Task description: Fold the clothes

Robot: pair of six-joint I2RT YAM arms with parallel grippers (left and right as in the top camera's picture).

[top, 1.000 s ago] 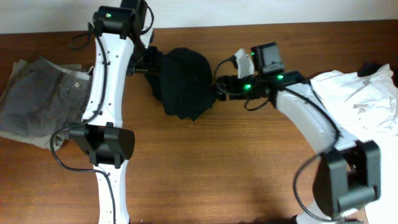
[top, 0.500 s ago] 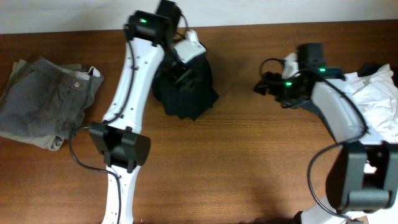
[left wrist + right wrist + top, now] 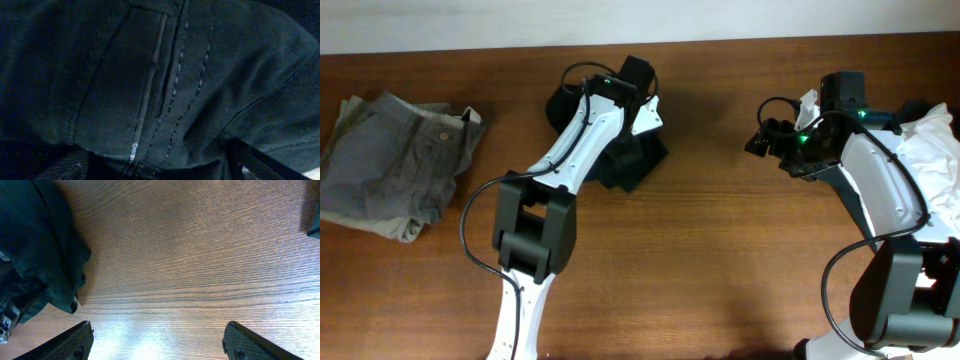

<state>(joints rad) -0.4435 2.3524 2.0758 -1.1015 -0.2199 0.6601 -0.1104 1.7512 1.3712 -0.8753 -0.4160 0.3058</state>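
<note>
1. A brown wooden table (image 3: pixel 700 260) is seen, carrying everything.
2. Grey shorts (image 3: pixel 395 165) are laid folded at the table's left end, well apart from the rest.
3. A white shirt (image 3: pixel 930 150) is crumpled at the right edge, partly hidden by the right arm.
4. Black shorts (image 3: pixel 635 165) are bunched at the back centre, partly covered by the left arm.
5. The left gripper (image 3: pixel 160 165) is held close over the black shorts with its jaws spread wide. Whether the cloth is touched cannot be told.
6. The right gripper (image 3: pixel 162 342) is held over bare wood with its jaws wide apart and nothing between them. The black shorts are seen to its side.
7. A small pale tag (image 3: pixel 134 149) is stitched at a seam of the black shorts. No writing on it can be read.
</note>
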